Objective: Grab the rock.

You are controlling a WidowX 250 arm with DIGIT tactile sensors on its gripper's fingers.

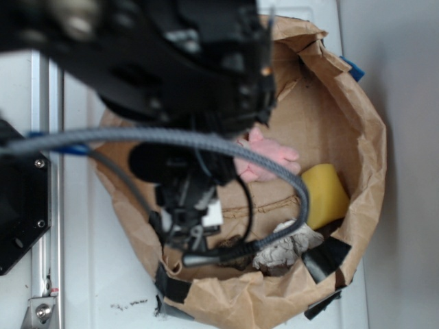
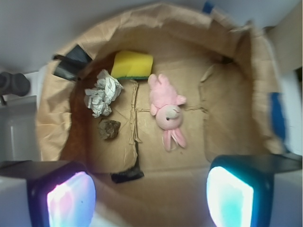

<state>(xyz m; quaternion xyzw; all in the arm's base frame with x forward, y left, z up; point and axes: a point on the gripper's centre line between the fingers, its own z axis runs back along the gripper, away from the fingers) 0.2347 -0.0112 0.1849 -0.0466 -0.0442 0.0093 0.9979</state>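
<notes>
In the exterior view the arm (image 1: pixel 171 75) hid most of the paper bag (image 1: pixel 357 103); the rock (image 1: pixel 233 242) barely showed beside the paper wad (image 1: pixel 285 250).

In the wrist view the hand (image 2: pixel 150 194) hung open above the bag floor, gripping nothing. The rock (image 2: pixel 109 129) lay just below the wad (image 2: pixel 102 93), apart from the sponge (image 2: pixel 133 65) and pink toy (image 2: pixel 166 111). It looked hard, rough and dense, best pinched across its lumpy flanks.
</notes>
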